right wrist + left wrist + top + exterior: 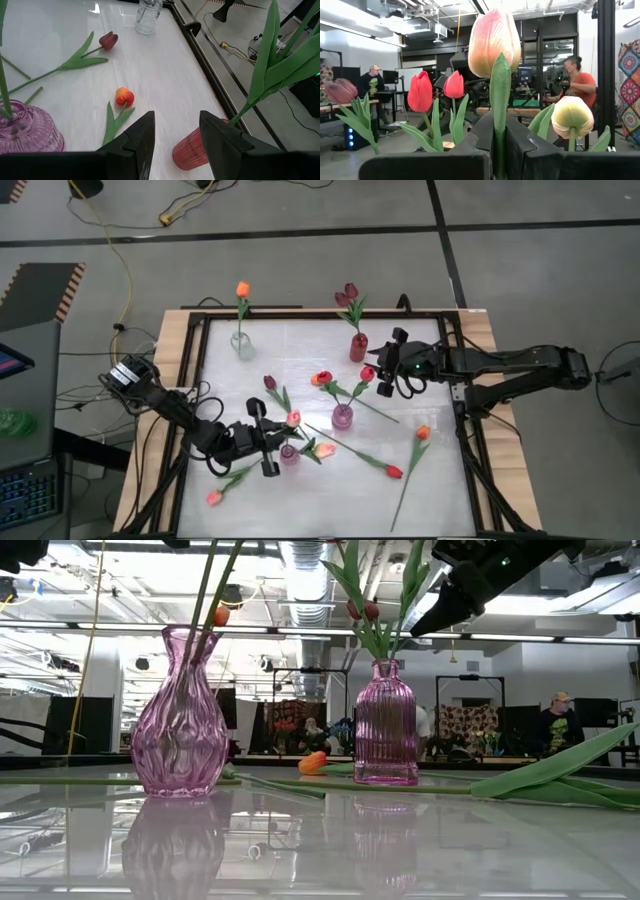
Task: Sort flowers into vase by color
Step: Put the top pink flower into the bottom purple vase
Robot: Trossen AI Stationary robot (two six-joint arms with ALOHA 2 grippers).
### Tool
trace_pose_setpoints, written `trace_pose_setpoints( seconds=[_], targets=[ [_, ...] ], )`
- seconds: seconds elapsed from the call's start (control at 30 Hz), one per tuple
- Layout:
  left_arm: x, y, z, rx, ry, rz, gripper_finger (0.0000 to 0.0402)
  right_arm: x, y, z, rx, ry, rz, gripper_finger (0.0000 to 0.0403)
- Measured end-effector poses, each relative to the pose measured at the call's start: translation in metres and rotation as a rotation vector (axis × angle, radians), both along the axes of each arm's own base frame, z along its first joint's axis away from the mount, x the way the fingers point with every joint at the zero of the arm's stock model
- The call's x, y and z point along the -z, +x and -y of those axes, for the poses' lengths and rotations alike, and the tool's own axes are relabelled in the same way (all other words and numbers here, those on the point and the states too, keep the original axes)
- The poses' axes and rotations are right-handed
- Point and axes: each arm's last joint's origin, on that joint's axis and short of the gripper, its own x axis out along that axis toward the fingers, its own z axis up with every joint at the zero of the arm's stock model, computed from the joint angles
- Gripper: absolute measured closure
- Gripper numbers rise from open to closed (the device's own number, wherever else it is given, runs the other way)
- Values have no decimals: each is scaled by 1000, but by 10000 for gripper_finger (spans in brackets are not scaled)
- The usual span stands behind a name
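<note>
Left gripper (500, 150) pinches a pink tulip's (494, 42) stem (overhead hides this); right gripper (176, 145) gapes empty.

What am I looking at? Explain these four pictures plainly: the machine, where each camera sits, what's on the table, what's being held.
This is a robot with two dark arms, each ending in a two-finger gripper, working at a white table. One picture looks straight down from above, one looks level across the tabletop, and the other two come from cameras on each arm's wrist.

On the table stand a clear vase holding an orange tulip, a red vase holding maroon tulips, and two pink vases. Several loose tulips lie flat around them.

The left gripper is shut on the stem of a peach-pink tulip, holding it upright. The right gripper is open and empty, near the red vase.
</note>
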Motion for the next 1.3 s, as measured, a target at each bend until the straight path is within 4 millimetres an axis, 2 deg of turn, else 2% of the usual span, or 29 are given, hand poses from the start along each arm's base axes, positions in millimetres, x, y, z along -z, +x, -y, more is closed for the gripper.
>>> trace_pose_setpoints(
  seconds=[0.77,1.3],
  targets=[
    [3,-11,8,-172,-86,-86,306,0,0,0,2,2,1,223],
    [3,-20,19,-157,-85,-100,253,0,0,0,2,2,1,223]
  ],
)
